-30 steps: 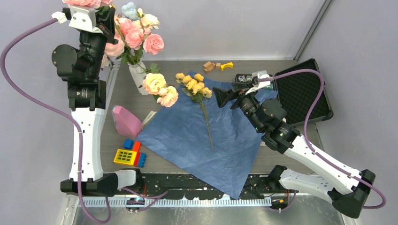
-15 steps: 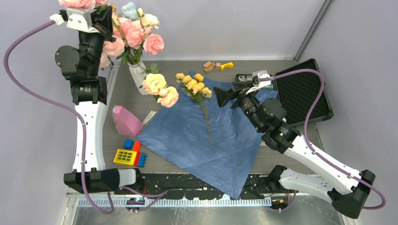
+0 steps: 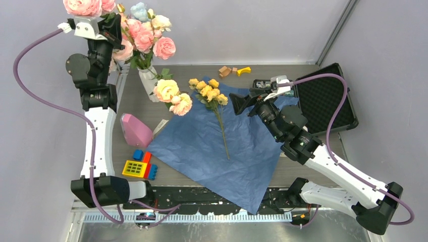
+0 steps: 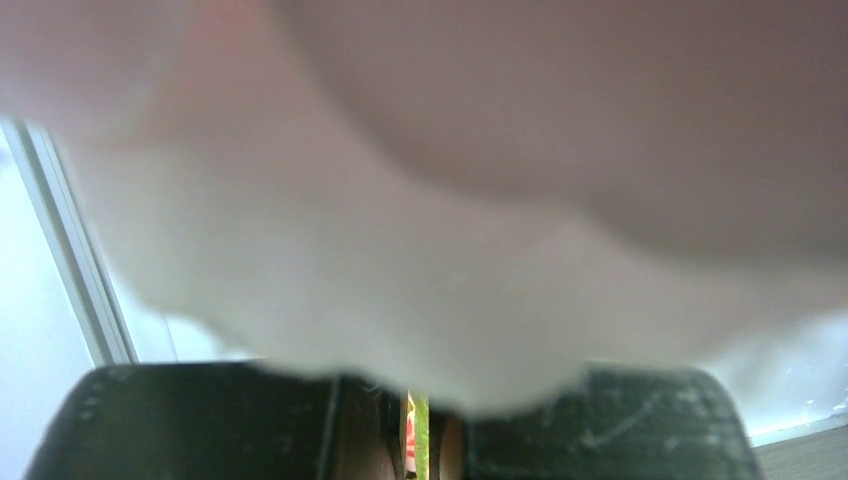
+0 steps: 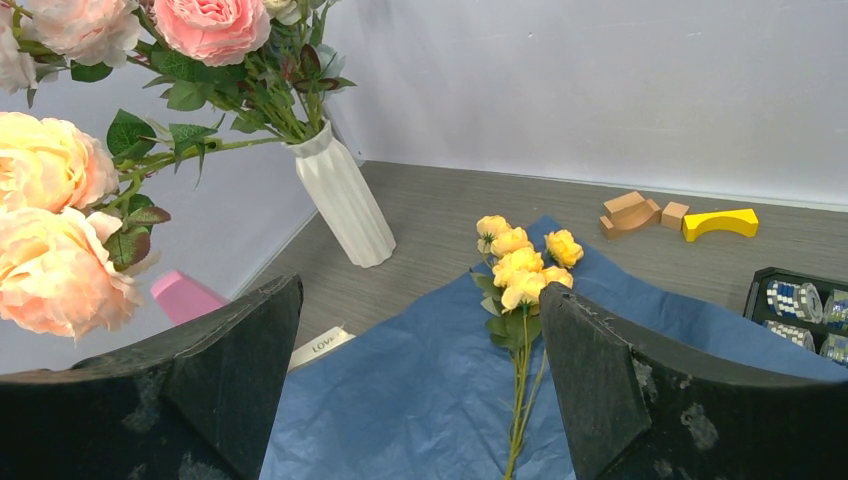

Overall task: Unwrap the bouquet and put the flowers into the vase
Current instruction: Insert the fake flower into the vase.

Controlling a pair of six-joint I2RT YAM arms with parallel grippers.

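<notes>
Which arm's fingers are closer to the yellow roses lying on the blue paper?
Right. The right fingers hover open just right of the yellow roses; the left fingers are raised at the back-left corner, shut on pink roses.

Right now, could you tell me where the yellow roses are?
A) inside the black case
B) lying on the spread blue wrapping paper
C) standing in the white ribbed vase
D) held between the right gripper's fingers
B: the yellow roses lie flat, stems and all, on the spread blue wrapping paper. They are apart from the white ribbed vase, and the right gripper is open and not touching them.
</notes>
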